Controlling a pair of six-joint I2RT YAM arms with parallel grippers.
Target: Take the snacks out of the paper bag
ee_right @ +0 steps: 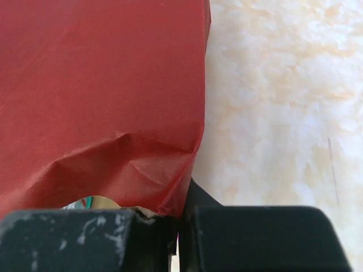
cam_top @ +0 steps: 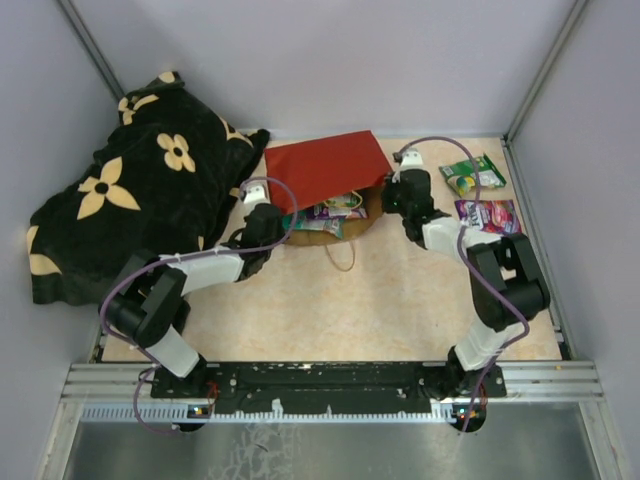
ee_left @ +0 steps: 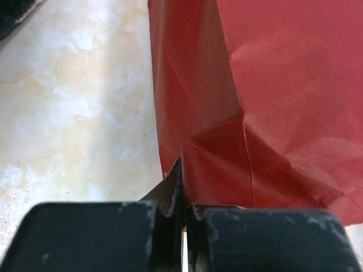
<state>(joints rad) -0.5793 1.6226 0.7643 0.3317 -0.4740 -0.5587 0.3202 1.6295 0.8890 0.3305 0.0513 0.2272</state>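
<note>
The red paper bag (cam_top: 325,168) lies on its side mid-table, its mouth toward the arms. Several snacks (cam_top: 333,212) show in the mouth, a purple packet among them. My left gripper (cam_top: 268,214) is shut on the bag's left mouth corner; in the left wrist view the red paper bag (ee_left: 272,102) is pinched between the jaws of the left gripper (ee_left: 184,197). My right gripper (cam_top: 396,196) is shut on the right corner, and the right wrist view shows the right gripper (ee_right: 180,214) clamping the bag's edge (ee_right: 102,85). A green packet (cam_top: 473,174) and a purple-pink packet (cam_top: 487,214) lie on the table at right.
A black flower-patterned blanket (cam_top: 130,200) is heaped at the back left. The bag's thin cord handle (cam_top: 343,256) loops onto the table in front of the mouth. Grey walls close in the table at the back and both sides.
</note>
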